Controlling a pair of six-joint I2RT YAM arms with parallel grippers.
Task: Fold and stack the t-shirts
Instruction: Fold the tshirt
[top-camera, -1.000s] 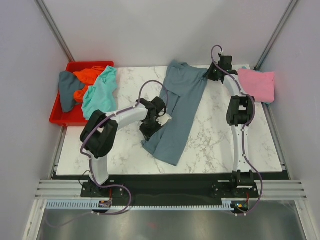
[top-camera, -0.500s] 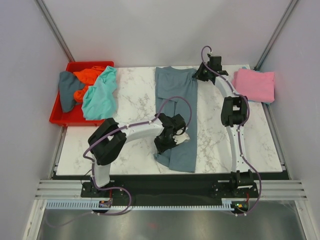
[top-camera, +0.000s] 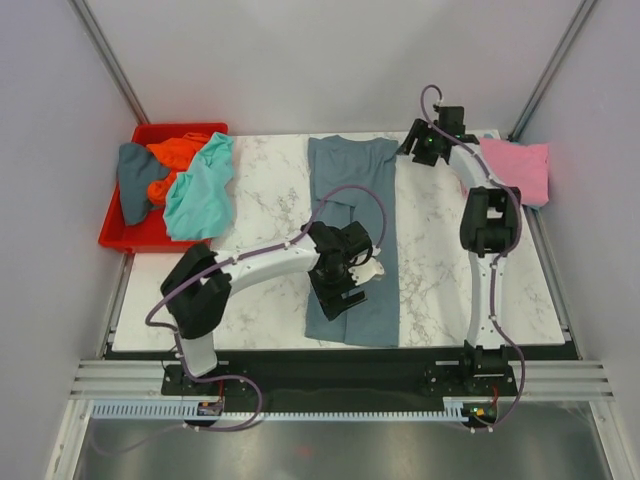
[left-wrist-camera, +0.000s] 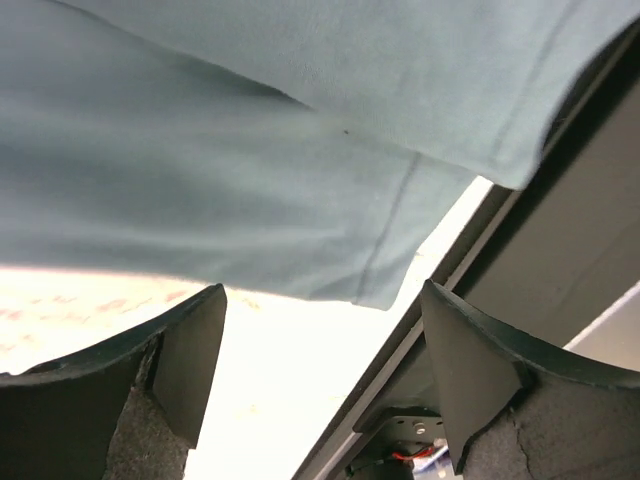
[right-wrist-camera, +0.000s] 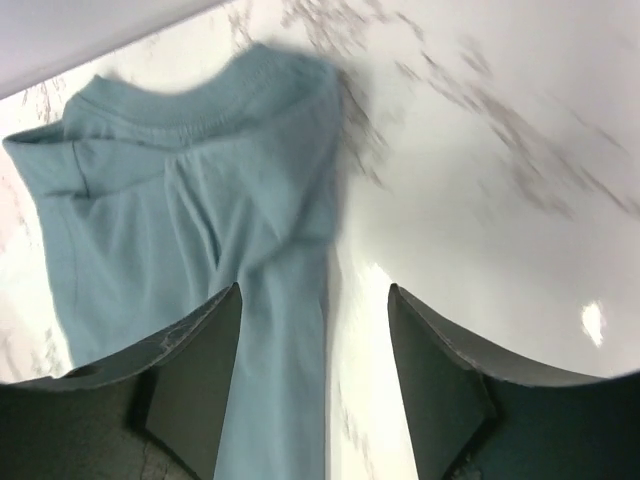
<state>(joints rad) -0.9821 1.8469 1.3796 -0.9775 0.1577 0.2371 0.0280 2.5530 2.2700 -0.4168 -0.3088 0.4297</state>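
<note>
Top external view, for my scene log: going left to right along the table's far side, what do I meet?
red bin → teal shirt → blue-grey shirt → right gripper → pink shirt

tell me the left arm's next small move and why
Likely lower the open left end effector onto the near hem of the grey shirt and pinch it: it lies flat in a long strip, so folding toward the collar seems next.

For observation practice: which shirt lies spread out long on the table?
The blue-grey shirt, stretched down the middle of the table. The pink shirt sits compact at the far right; the teal shirt and orange shirt are bunched at the red bin.
</note>
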